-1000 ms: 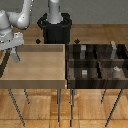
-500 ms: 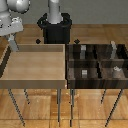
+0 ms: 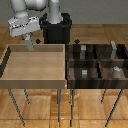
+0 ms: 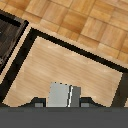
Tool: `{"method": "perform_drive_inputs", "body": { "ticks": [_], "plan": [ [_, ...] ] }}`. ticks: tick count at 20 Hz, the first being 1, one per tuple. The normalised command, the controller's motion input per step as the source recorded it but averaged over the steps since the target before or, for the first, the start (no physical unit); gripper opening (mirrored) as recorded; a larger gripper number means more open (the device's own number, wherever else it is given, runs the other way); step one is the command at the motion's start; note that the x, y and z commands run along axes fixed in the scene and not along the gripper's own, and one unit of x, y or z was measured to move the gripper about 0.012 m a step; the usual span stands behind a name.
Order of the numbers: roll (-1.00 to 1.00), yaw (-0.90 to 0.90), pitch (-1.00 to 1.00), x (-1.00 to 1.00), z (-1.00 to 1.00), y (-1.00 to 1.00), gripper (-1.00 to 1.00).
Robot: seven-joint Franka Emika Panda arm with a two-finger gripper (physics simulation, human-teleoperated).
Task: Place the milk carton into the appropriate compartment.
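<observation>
Light wooden tray (image 3: pixel 35 67) lies below the hand (image 3: pixel 30 44), which grips something pale.

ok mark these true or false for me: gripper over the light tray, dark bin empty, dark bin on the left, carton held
1. The gripper is above the light wooden tray. True.
2. The dark bin is empty. False: small grey items sit in its compartments.
3. The dark bin is on the exterior view's left of the tray. False: it is on the right.
4. The milk carton sits between the gripper's fingers. True, as the wrist view shows.
</observation>
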Motion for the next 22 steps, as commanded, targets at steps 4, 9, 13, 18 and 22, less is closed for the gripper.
{"method": "perform_drive_inputs", "body": {
  "ticks": [4, 9, 13, 18, 22],
  "plan": [
    [0.0, 0.0, 0.0, 0.0, 0.0, 1.0, -1.0],
    [0.0, 0.0, 0.0, 0.0, 0.0, 1.0, -1.0],
    [0.0, 0.0, 0.0, 0.0, 0.0, 1.0, -1.0],
    [0.0, 0.0, 0.0, 0.0, 0.0, 1.0, -1.0],
    [0.0, 0.0, 0.0, 0.0, 0.0, 1.0, -1.0]
  ]
}}
